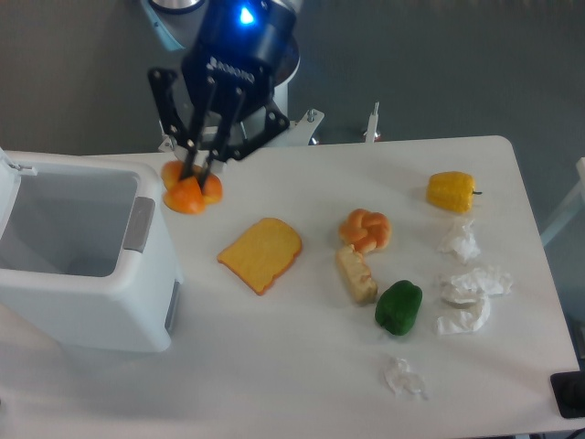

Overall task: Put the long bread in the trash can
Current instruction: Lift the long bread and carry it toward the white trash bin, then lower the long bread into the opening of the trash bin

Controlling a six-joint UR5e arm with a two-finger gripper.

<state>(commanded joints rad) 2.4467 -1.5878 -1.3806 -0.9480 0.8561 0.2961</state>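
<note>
Your long bread (189, 194) is up off the bench (302, 366), pinched near its middle between the two black fingers (194, 157) of the claw (201, 172). You see it end-on, an orange rounded lump poking out on both sides of the fingertips. It hangs just to the right of the trash can (78, 265), a little above the level of the rim and not over the opening. The can sits at the bench's left edge, its grey handle recess (139, 223) facing the bread and its pale interior open to view.

The claw is narrowed onto the loaf, with a blue light glowing on the wrist above it.

Further right on the bench you have the flat toast slice (261, 253), lying alone. Beyond it sit a knotted orange bun (366, 229) and a pale chunky piece (356, 274) just below it, then a green pepper (398, 306). A yellow pepper (451, 190) rests near the far right, with crumpled white paper wads (471, 293) scattered below it.
</note>
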